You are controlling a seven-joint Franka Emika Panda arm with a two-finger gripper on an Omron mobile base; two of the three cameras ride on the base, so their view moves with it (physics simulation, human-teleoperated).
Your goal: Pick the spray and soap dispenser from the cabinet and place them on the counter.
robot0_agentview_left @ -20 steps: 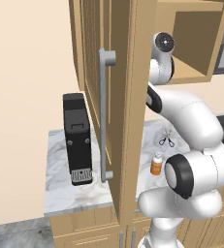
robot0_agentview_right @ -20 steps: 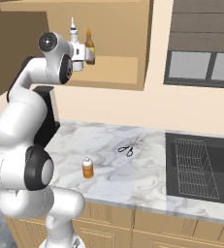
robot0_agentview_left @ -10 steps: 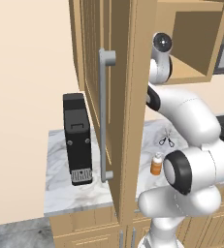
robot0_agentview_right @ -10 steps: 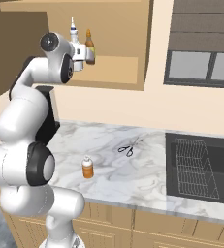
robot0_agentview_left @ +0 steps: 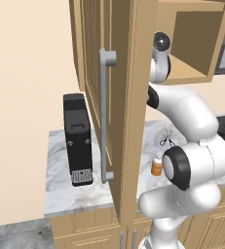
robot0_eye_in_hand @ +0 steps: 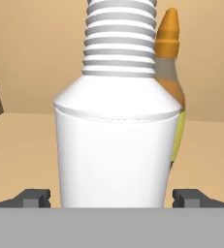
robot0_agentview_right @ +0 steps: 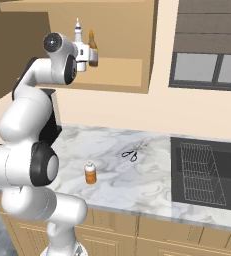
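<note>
Spray [robot0_eye_in_hand: 114,145] top cut off by the hand view's upper edge; its nozzle head can't be seen there. In the left base view the open cabinet door [robot0_agentview_left: 109,97] hides the shelf contents and the hand. Hand [robot0_eye_in_hand: 113,198] released, jaws wide: both fingertips [robot0_eye_in_hand: 33,197] stand apart from the bottle's sides, spray between them, not gripped. Spray is a white bottle with a ribbed neck, upright on the cabinet [robot0_agentview_right: 122,60] shelf; in the right base view it [robot0_agentview_right: 78,35] pokes up just behind the wrist. Brown-orange bottle [robot0_eye_in_hand: 170,72] with a pointed cap stands just beside and behind it, partly covered. Soap dispenser [robot0_agentview_right: 90,173], small orange with white pump, upright on the tabletop [robot0_agentview_right: 152,185]. Scissors [robot0_agentview_right: 131,154] lie further back on the marble, dish rack [robot0_agentview_right: 201,172] in the sink to the right, black coffee machine [robot0_agentview_left: 77,138] on the far left.
</note>
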